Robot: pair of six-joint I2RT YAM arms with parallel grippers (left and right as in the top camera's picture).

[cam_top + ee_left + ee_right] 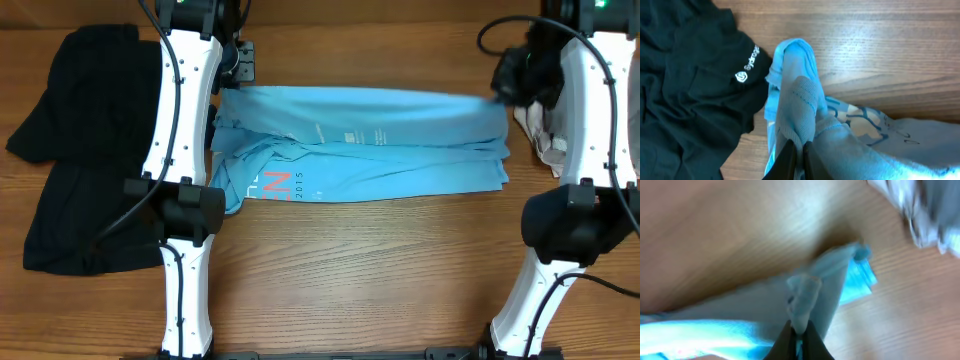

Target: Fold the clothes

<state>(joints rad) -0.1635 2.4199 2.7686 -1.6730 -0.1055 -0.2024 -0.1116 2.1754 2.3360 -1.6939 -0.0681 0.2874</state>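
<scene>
Light blue short-sleeved cotton T-shirt (380,150) lies across the middle of the wooden bench (380,260), nearer the far edge than the near one. It is gathered into a long band whose long axis runs from the left edge toward the right edge. The left gripper (799,155) is pressed together on a pinch of blue fabric at the band's left end, close to the crumpled black shirt with a small white logo (70,150). The right gripper (799,339) pinches the far right end, near the pale folded garments (540,135) by the right edge. Judging by the stacked layers, a lengthwise fold is under way. The left end is rumpled, with red and white print showing, so smoothing and the crosswise folds seem left. Which end is the collar I cannot tell.
</scene>
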